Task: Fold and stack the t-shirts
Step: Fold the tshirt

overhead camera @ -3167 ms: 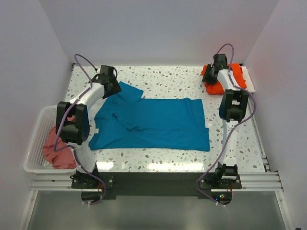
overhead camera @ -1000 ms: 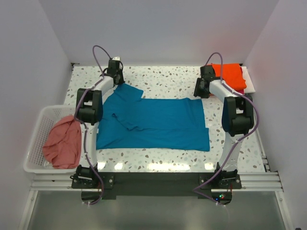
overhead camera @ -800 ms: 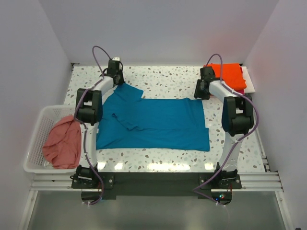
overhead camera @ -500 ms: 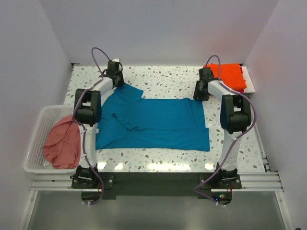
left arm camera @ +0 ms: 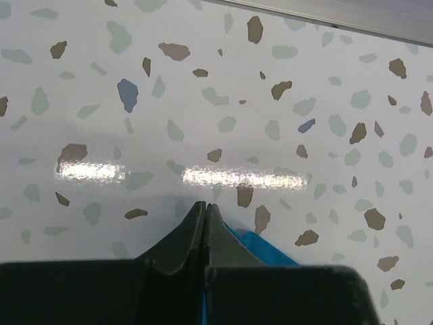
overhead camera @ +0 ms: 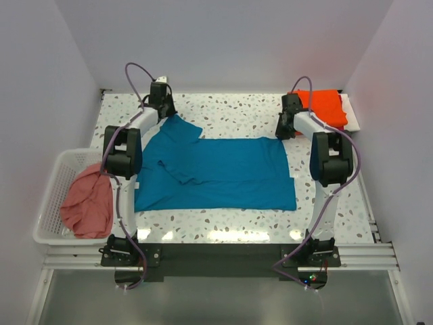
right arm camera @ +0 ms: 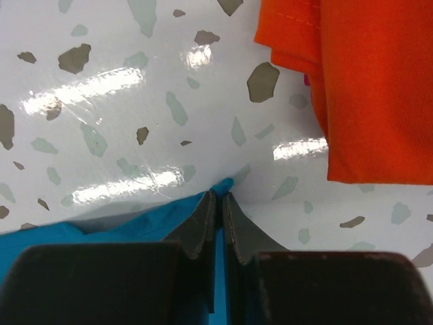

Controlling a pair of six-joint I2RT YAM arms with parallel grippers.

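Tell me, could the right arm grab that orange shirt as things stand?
Probably not straight away. The right gripper is pinched on the far corner of the teal shirt, so it would have to let go first. The orange shirt lies close beside it with nothing between.

Bright overhead light, glare streaks on tabletop [left arm camera: 203, 81]

Right jaws closed — teal shirt [overhead camera: 216, 172] corner pinched.
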